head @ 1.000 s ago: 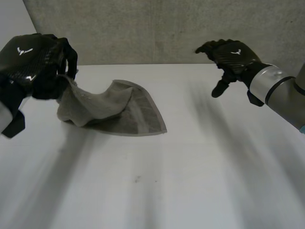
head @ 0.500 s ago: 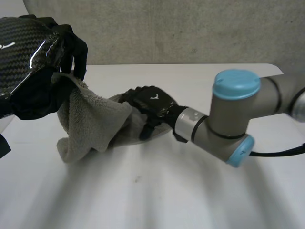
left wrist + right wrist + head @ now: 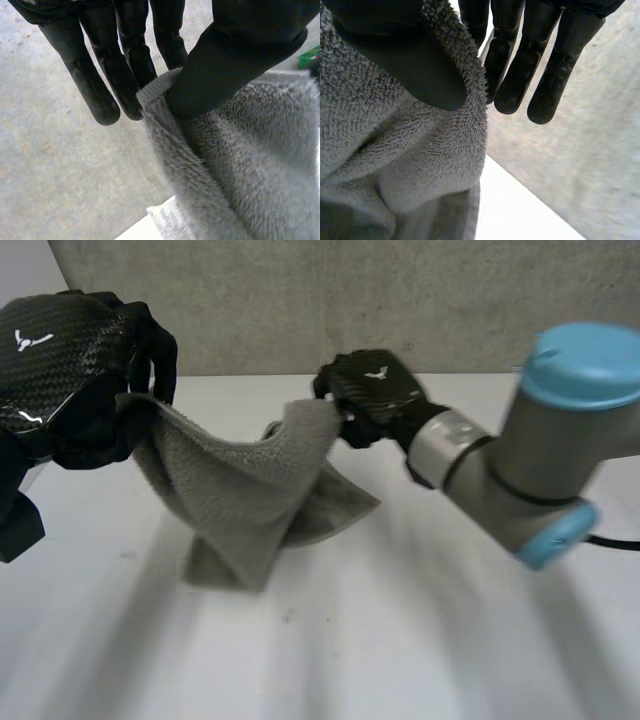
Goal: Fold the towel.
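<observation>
The left hand [image 3: 65,380] runs off the head view's edge, and its fingers and thumb cover the stretch of towel [image 3: 240,490] they pinch. The right hand [image 3: 375,390] hides the towel's far edge in its grip, and its arm is cut at the frame's side. Hanging folds screen the bench [image 3: 400,620] beneath. In the left wrist view, a green thing [image 3: 313,54] beside the thumb is too cropped to identify.
</observation>
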`<act>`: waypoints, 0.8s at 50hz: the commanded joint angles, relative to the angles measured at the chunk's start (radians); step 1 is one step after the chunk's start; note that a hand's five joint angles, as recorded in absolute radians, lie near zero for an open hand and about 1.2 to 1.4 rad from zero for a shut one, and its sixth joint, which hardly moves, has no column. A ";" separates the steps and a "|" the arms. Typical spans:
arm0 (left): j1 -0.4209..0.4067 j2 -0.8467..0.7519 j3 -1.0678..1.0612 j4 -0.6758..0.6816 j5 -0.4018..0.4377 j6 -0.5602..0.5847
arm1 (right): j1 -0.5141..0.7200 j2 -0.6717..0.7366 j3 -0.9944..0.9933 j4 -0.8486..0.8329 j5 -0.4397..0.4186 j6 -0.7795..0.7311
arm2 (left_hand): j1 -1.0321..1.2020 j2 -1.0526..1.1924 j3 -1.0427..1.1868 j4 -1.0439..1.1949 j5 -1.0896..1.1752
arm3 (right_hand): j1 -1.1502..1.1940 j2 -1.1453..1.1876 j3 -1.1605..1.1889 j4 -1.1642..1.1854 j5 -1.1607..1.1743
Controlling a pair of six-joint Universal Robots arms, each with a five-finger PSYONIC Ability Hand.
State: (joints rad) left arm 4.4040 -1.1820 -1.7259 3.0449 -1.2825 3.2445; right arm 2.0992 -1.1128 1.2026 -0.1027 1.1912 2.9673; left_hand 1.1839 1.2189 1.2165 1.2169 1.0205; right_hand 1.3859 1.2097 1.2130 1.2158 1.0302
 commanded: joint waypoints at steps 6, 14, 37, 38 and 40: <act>0.092 -0.050 -0.029 0.019 0.005 -0.005 | 0.004 -0.199 0.218 0.474 0.022 -0.260 | 0.212 0.177 0.180 0.179 0.201 | 0.010 0.187 0.183 0.180 0.192; 0.101 -0.085 -0.038 0.051 0.003 -0.003 | 0.174 -0.190 0.206 0.633 -0.097 -0.232 | 0.212 0.177 0.180 0.179 0.201 | 0.010 0.187 0.183 0.180 0.192; 0.135 -0.079 -0.126 0.063 0.009 0.006 | -0.016 0.088 -0.106 0.503 0.016 -0.177 | 0.212 0.177 0.180 0.179 0.201 | -1.172 -0.996 -0.999 -1.002 -0.991; 0.135 -0.079 -0.127 0.063 0.009 0.005 | -0.016 0.088 -0.106 0.503 0.016 -0.177 | 0.212 0.177 0.180 0.179 0.201 | -1.172 -0.996 -0.999 -1.002 -0.991; 0.135 -0.080 -0.133 0.063 0.009 0.005 | -0.008 0.076 -0.049 0.505 0.018 -0.182 | 0.212 0.177 0.180 0.179 0.201 | -1.061 -0.885 -0.888 -0.891 -0.880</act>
State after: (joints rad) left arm 4.5434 -1.2683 -1.8426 3.1109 -1.2724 3.2496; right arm 2.0769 -1.0497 1.0884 0.3925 1.2048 2.8097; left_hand 1.1839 1.2189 1.2164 1.2169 1.0206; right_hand 0.1856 0.1719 0.1694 0.1786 0.0545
